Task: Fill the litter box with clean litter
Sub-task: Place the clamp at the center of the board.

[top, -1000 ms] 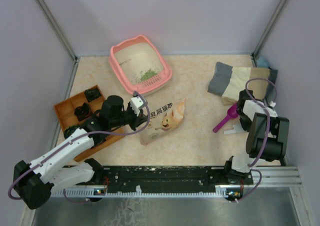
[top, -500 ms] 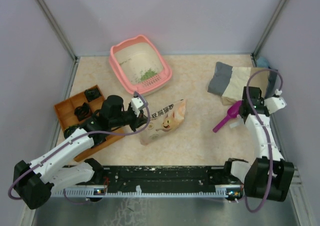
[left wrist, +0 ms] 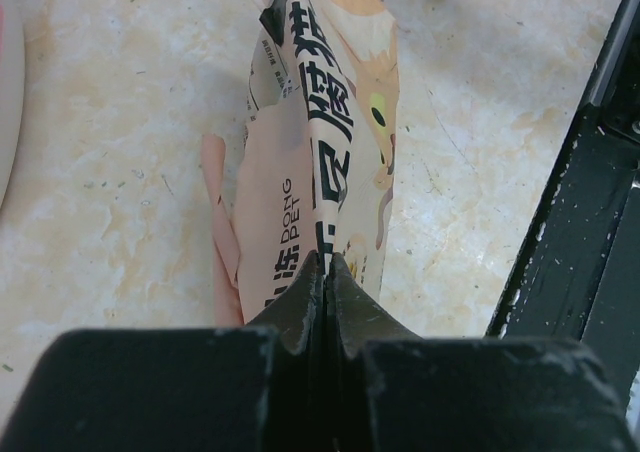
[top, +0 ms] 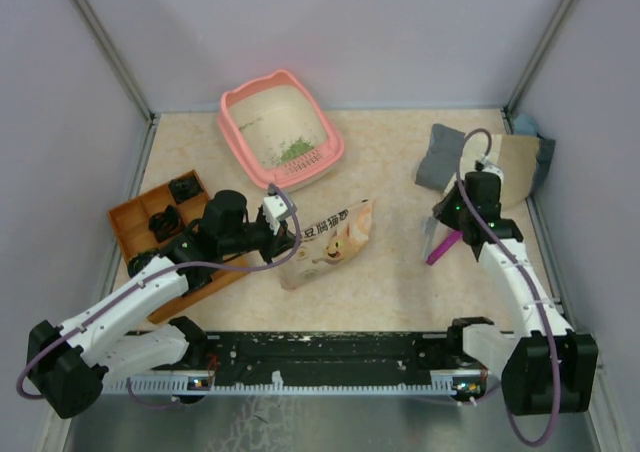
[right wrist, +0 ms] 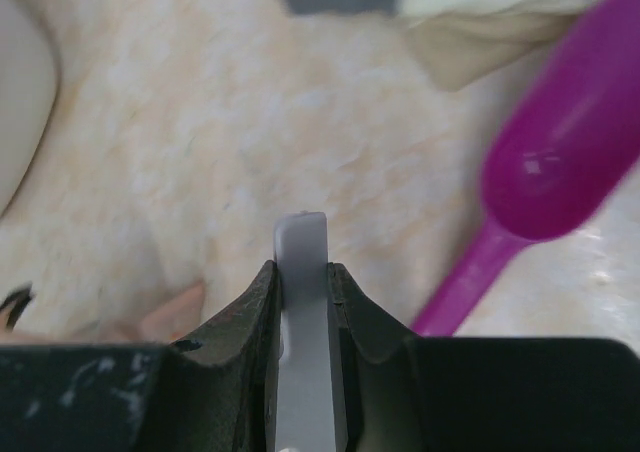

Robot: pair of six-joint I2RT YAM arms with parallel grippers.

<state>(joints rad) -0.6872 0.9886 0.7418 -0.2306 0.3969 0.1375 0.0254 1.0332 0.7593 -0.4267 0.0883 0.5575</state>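
Left of centre, the left gripper (left wrist: 325, 270) pinches the edge of the paper bag (top: 335, 230). Above it, toward upper left, the litter box (top: 296, 176) holds a little clean litter (top: 295, 151). At right, the right gripper (right wrist: 302, 272) clamps a white strip (right wrist: 301, 234), perhaps a clip, beside the magenta scoop (right wrist: 560, 162).

"DONG PET" ran in small black letters beside large black Chinese characters down the beige printed paper bag (left wrist: 330, 152).

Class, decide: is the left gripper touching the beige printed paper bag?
Touching. Left wrist view: the left gripper is shut on the edge of the beige printed paper bag, pinching it.
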